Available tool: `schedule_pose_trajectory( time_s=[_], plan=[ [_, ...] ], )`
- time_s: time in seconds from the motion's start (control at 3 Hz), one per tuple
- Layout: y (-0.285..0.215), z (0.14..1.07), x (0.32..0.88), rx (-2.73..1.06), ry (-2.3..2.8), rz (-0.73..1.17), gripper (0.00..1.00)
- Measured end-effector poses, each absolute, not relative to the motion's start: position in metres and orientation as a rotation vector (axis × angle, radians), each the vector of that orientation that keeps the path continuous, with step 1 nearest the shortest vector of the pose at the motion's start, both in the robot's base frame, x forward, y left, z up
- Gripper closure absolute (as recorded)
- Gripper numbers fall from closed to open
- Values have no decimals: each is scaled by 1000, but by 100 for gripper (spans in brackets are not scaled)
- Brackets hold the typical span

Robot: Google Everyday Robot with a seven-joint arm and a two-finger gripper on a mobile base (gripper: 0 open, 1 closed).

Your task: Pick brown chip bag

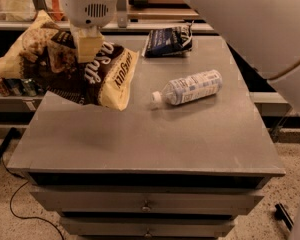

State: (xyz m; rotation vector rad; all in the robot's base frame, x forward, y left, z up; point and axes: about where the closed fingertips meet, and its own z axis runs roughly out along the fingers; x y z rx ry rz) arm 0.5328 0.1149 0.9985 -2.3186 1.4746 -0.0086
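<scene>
The brown chip bag is large and crinkly, dark brown with cream-yellow ends and white lettering. It hangs in the air above the left edge of the grey table, casting a shadow on the top. My gripper comes down from the white wrist at the top left and is shut on the bag's middle. Its cream finger presses on the front of the bag.
A smaller dark blue bag lies at the table's back. A clear plastic water bottle lies on its side right of centre. My white arm fills the upper right. Drawers sit below the top, shelves stand left.
</scene>
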Motion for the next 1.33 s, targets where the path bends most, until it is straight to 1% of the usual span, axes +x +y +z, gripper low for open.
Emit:
schedule_pose_trajectory(
  time_s=[1.33],
  plan=[
    [115, 992, 536, -2326, 1483, 33, 100]
  ],
)
